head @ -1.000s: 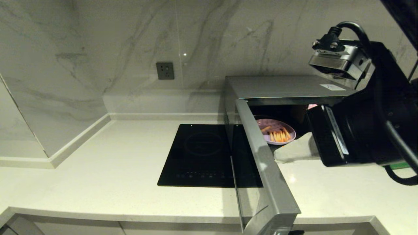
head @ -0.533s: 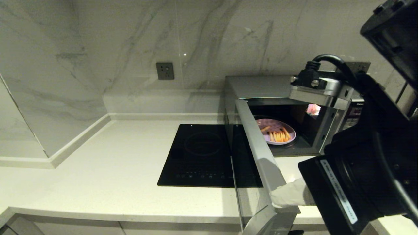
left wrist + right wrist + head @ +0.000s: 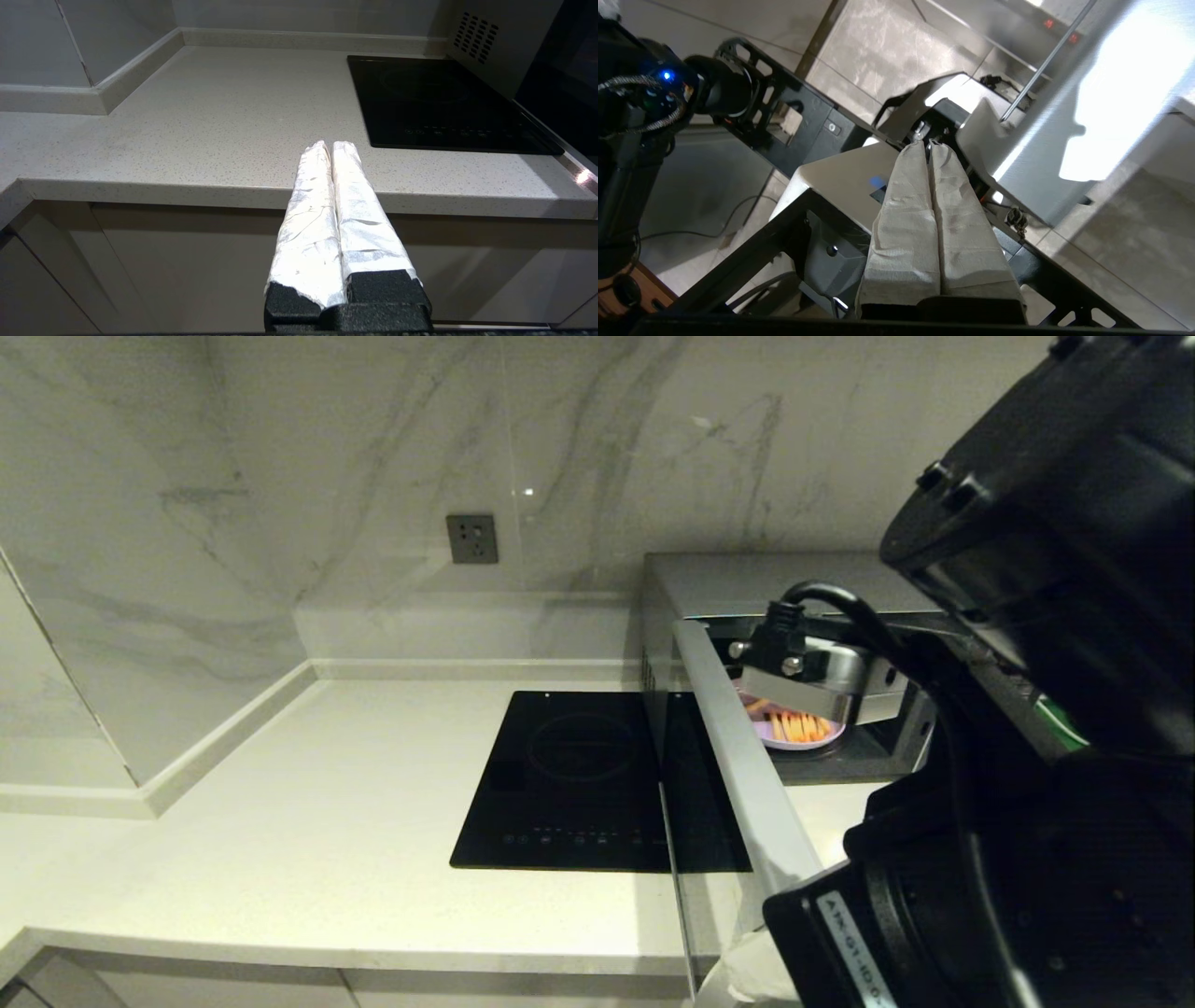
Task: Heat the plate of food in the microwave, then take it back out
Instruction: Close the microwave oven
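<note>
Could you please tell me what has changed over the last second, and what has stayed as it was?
The right gripper, fingers shut and empty, has drawn back from the open microwave toward the robot, down past the counter edge. It took hold of nothing. The plate of food stays inside, the door stays open, and the left gripper stays parked, shut, in front of the counter.

A flat black induction cooktop point(image 3: 583, 782) lies on the pale speckled bench point(image 3: 327, 821). A grey wall socket point(image 3: 471, 539) sits on the marble backsplash point(image 3: 373, 476) behind it.

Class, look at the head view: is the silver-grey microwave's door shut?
No: the silver-grey microwave has its door swung open, showing the lavender-purple plate of fries inside.
</note>
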